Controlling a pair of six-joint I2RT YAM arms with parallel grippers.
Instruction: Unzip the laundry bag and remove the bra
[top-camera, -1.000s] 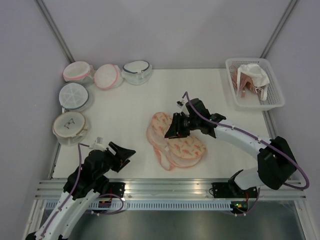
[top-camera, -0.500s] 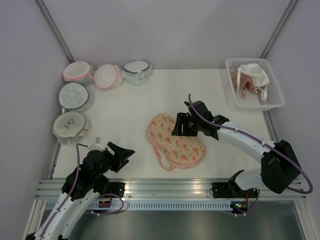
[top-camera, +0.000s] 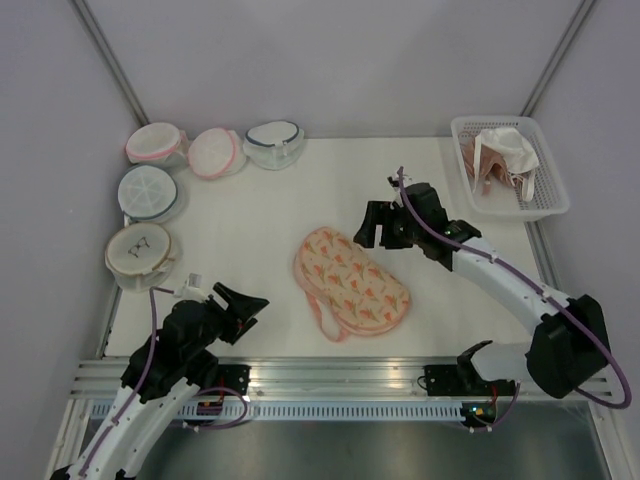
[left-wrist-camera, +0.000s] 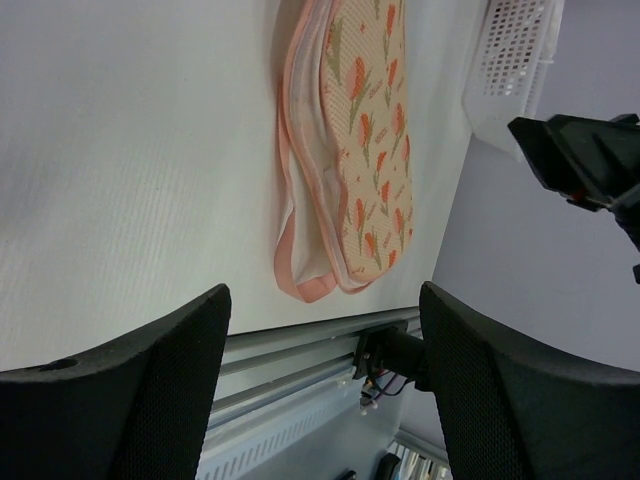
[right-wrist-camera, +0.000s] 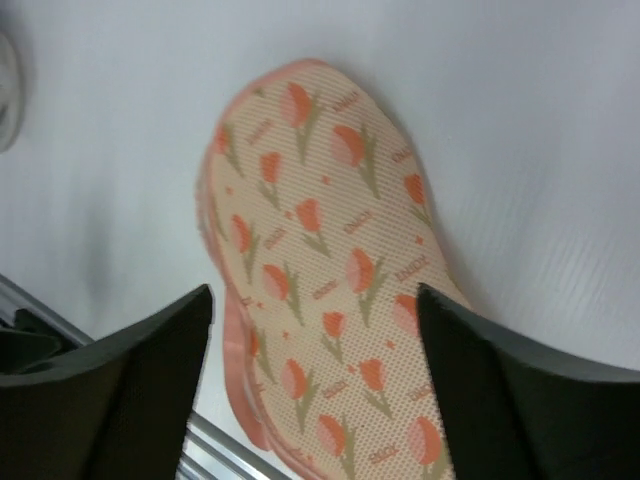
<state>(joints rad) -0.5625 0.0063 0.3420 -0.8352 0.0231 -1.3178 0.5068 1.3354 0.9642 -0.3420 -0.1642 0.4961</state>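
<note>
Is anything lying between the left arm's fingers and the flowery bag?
No, just bare table between the left fingers and the bag, in the top view.

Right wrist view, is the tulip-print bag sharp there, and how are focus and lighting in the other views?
Right wrist view: the cream-peach mesh laundry bag with orange print looks slightly soft, and the right gripper is dark and blurred. Left wrist view: the bag's print and pink edge are crisp, while the left gripper is a dark, featureless silhouette. Top external view: even diffuse light, faint shadows, no glare.
</note>
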